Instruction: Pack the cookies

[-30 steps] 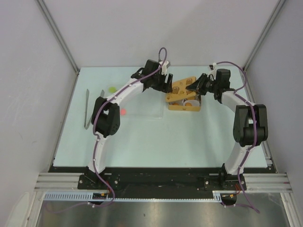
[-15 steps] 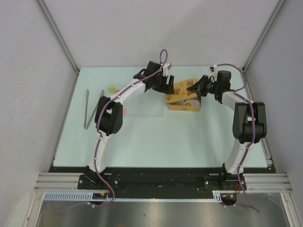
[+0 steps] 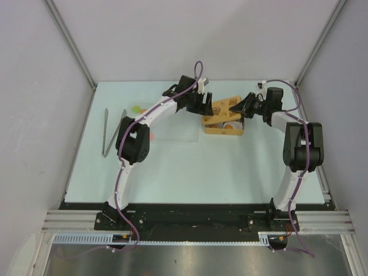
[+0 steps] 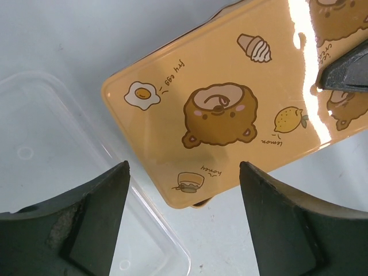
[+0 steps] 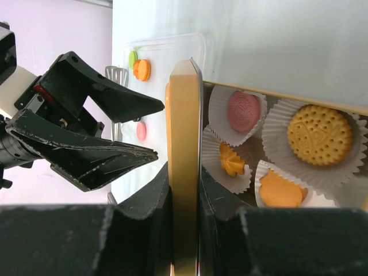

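Currently the right gripper (image 5: 184, 185) is clamped on the edge of the yellow lid (image 5: 184, 115) tilted over the tin (image 5: 287, 96), while the left gripper (image 4: 184, 172) hangs over the lid's printed face, jaws wide and holding nothing. Some cookies (image 5: 244, 110) sit in paper cups (image 5: 218, 98) inside the tin (an orange cookie (image 5: 141, 69) and a pink cookie (image 5: 141, 131) lie on the clear tray (image 5: 172, 46) left of it).

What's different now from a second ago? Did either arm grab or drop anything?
The left arm leaned slightly toward the tin, bringing its open left pincer closer over the yellow lid. The right arm's elbow eased forward a little. Nothing grabbed or dropped: the right pincer still clamps the lid's edge; tongs unmoved.
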Robot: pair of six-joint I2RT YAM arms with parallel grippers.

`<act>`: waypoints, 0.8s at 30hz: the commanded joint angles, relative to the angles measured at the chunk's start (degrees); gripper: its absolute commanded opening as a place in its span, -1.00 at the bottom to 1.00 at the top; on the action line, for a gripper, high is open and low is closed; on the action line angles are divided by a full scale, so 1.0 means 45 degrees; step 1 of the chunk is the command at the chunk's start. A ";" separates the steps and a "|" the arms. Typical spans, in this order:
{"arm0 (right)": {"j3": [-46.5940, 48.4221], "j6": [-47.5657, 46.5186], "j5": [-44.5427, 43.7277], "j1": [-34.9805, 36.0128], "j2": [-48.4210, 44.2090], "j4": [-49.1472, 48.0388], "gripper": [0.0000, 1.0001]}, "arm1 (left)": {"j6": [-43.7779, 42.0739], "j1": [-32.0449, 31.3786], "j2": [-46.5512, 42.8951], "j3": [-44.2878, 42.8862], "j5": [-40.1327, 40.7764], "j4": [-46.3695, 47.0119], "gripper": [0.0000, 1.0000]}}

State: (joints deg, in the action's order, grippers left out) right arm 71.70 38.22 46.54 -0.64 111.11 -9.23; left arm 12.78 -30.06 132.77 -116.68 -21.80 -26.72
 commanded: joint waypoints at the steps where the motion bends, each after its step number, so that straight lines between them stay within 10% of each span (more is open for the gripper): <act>1: 0.0043 -0.0114 0.0223 -0.0286 0.0347 -0.0487 -0.99 | 0.0267 0.0079 -0.0032 -0.0204 -0.0195 0.0215 0.64; 24: 0.0258 0.0101 0.1102 -0.0540 0.1168 -0.0760 -0.98 | 0.0325 0.0041 0.0222 0.0422 -0.0214 0.0293 0.66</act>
State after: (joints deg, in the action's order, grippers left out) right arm 71.70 40.10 52.47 -2.74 115.83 -10.33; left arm 13.08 -30.06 133.40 -115.07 -21.69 -26.50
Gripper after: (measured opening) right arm 0.212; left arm 0.832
